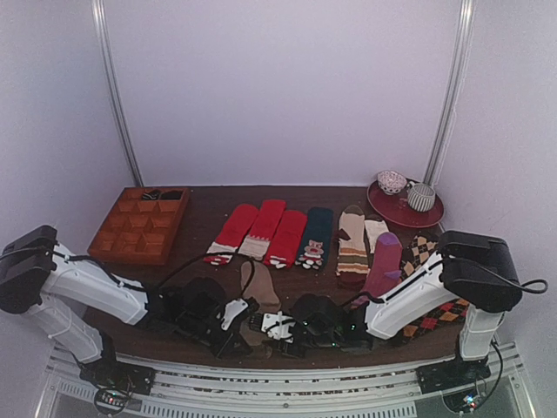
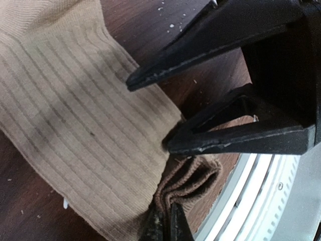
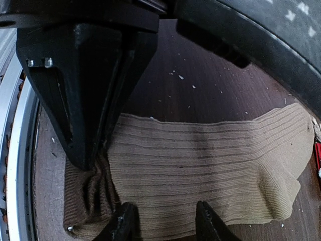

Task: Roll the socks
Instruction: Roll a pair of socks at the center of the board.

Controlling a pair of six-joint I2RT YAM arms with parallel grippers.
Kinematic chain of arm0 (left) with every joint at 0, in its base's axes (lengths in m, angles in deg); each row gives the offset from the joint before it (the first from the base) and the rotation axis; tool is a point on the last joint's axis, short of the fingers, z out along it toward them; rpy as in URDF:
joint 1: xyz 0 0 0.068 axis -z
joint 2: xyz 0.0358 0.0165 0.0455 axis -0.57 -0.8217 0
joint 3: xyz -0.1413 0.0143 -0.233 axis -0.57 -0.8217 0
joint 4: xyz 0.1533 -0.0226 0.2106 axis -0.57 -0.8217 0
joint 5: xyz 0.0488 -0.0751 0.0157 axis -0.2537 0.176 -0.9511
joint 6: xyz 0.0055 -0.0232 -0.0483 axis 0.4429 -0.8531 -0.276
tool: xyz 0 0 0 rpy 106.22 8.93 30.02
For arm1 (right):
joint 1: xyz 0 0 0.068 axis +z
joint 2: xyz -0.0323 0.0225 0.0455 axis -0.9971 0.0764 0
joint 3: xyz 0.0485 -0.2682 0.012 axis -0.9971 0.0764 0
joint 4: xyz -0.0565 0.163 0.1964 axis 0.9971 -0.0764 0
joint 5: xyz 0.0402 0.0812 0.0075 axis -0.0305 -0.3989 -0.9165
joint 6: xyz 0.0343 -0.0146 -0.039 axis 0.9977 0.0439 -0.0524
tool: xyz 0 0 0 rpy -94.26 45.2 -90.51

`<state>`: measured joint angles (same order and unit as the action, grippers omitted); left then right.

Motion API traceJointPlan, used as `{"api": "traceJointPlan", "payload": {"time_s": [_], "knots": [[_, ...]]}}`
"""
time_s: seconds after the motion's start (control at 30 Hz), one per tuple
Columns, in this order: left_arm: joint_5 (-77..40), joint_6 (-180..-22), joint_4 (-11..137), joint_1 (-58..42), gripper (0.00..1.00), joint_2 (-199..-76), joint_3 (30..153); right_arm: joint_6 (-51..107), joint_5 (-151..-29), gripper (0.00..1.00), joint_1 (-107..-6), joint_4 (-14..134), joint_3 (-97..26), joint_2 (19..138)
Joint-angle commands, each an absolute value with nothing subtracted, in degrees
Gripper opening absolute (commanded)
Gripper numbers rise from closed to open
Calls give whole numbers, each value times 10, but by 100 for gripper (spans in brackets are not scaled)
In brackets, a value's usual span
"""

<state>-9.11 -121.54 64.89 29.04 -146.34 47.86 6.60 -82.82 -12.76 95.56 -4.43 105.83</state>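
Observation:
The tan-brown ribbed socks lie flat near the table's front edge, between my two grippers. In the left wrist view the socks fill the left side. My left gripper is shut on the bunched darker cuff at the socks' near end. My right gripper is open, its fingertips spread over the flat leg of the socks beside that cuff. In the top view the left gripper and the right gripper sit close together.
A wooden compartment tray stands at the back left. Red socks, a teal sock, beige striped socks, a purple sock and argyle socks lie across the middle and right. A red plate holds bowls.

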Motion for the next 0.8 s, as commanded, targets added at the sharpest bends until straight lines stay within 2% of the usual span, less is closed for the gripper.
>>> {"api": "traceJointPlan", "payload": {"time_s": [0.0,0.4,0.6,0.77], "knots": [[-113,-1198,608,288,0,-1439,478,81,-822,42,-130,962,-25,1061],[-137,-1151,594,287,0,-1458,535,82,-815,42,-130,954,2,1044],[-122,-1159,631,282,0,-1505,512,80,-800,42,-130,946,4,1034],[-122,-1171,657,281,0,-1518,496,59,-780,43,-131,967,33,968]]}}
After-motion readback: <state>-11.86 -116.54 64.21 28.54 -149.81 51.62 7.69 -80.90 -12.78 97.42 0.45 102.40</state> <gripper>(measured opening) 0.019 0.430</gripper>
